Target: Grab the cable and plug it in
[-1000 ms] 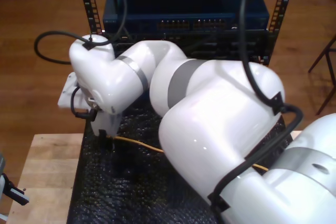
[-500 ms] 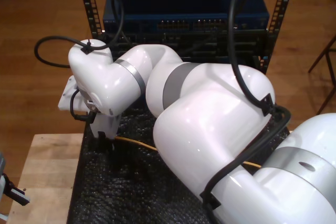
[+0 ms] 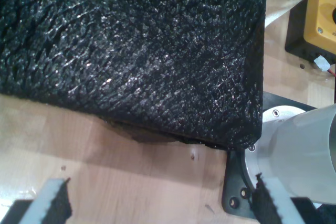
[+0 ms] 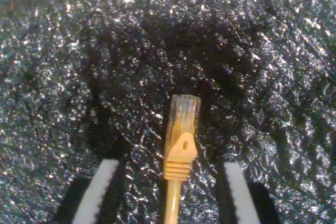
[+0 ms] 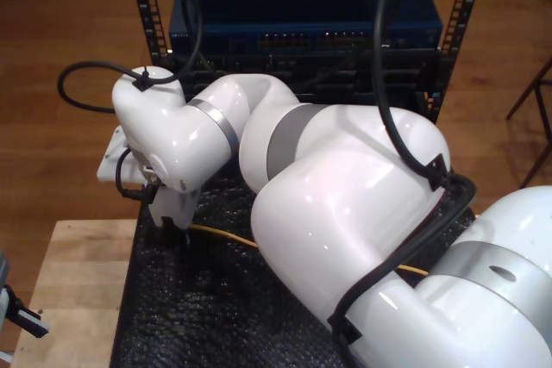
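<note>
The cable (image 4: 177,145) lies flat on the black foam mat (image 4: 63,66) that covers the counter (image 5: 78,273), and its clear plug (image 4: 184,109) points away from my second hand (image 4: 168,192). This hand is open, with one padded finger (image 4: 97,190) on each side of the orange boot just behind the plug, and neither finger touches the cable. I judge this placement is deliberate: if the hand closes on the boot and not on the clear tip, the plug stays free at the front and can enter a socket. In the exterior view the same hand (image 5: 175,232) hangs low over the mat near the exterior view's left side, and the yellow-orange line runs from it toward the exterior view's right until it goes behind the big white arm (image 5: 345,204). The blue network switch (image 5: 306,10) with its rows of ports stands in the rack (image 5: 142,6) behind the mat, so the plug probably has to go there. The soft mat probably keeps the thin cable from sliding. My first hand (image 3: 157,205) is also open and holds nothing; it looks over the edge of the mat and the bare wood, apparently parked out of the way. The grasp is not yet made, so the task is at an early step.
</note>
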`<state>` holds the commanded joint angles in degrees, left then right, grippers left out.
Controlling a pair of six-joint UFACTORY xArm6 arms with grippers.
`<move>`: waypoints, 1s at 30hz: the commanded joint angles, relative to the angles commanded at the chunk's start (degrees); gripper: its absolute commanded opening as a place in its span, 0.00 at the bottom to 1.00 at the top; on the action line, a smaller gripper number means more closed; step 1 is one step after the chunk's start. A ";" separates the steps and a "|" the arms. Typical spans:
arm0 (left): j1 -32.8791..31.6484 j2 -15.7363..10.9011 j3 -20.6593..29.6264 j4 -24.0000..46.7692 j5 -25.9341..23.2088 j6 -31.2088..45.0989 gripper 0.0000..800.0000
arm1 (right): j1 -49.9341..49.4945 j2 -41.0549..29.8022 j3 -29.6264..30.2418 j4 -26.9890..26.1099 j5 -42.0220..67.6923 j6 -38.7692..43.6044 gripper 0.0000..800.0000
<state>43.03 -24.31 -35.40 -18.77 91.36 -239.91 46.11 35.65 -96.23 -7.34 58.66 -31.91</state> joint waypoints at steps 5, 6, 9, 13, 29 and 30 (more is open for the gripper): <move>0.00 0.09 0.00 0.00 0.00 0.00 1.00 | 0.00 0.00 0.00 -1.49 0.09 1.93 0.48; 0.00 0.09 0.00 0.00 0.00 0.00 1.00 | 0.00 0.00 0.00 -1.85 0.09 2.02 0.48; 0.00 0.09 0.00 0.00 0.00 0.00 1.00 | 0.00 0.00 0.00 -1.93 0.09 2.02 0.46; 0.00 0.09 0.00 0.00 0.00 0.00 1.00 | 0.00 0.00 -0.09 -1.93 0.09 2.02 0.44; 0.00 0.09 0.00 0.00 0.09 0.00 1.00 | -0.53 0.44 -1.76 -2.55 0.26 1.93 0.35; 0.00 0.09 0.00 0.00 0.09 0.00 1.00 | -0.53 0.79 -1.76 -2.73 0.26 2.02 0.32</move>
<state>43.03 -24.22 -35.40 -18.77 91.45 -239.91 45.58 36.44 -97.99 -10.07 58.92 -29.89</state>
